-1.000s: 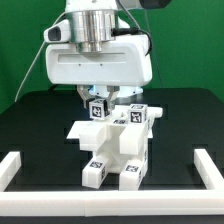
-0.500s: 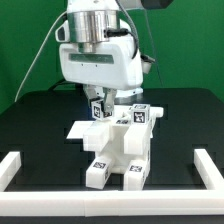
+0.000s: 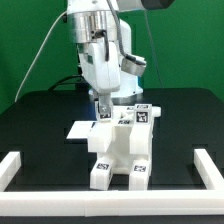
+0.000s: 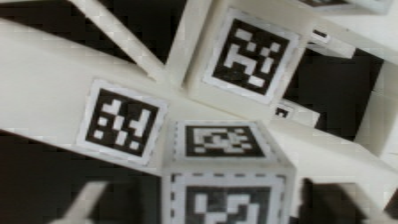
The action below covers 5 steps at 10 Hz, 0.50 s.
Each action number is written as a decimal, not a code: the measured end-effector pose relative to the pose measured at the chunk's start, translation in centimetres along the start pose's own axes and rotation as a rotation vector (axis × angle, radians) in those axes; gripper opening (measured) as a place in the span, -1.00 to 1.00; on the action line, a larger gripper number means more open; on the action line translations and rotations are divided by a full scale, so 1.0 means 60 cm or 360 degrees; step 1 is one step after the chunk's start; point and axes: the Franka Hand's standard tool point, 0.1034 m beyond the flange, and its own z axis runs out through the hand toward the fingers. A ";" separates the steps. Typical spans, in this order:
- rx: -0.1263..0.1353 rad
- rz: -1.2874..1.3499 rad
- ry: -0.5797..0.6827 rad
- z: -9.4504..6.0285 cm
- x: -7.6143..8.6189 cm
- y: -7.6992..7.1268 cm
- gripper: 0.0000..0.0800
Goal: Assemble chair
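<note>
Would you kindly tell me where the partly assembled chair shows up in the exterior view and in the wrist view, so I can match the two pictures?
Exterior view: the chair stands at the middle of the black table, right under the gripper.
Wrist view: the chair fills nearly the whole picture, seen very close, as white faces with tags.
Shared landmark: the black-and-white square tags on its upper pieces.

A black tabletop [image 3: 40, 125] carries the partly assembled white chair [image 3: 120, 150], standing near its middle with tagged faces showing. Low white border rails [image 3: 12, 170] lie along the near edge and both sides of the surface.
</note>
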 end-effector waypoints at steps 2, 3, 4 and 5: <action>0.0002 -0.0288 -0.0005 -0.001 -0.004 -0.001 0.58; 0.0002 -0.0488 -0.0008 -0.003 -0.004 -0.001 0.58; 0.0008 -0.0789 -0.0015 -0.006 -0.006 0.000 0.61; 0.0003 -0.1020 -0.0041 -0.007 -0.010 0.014 0.61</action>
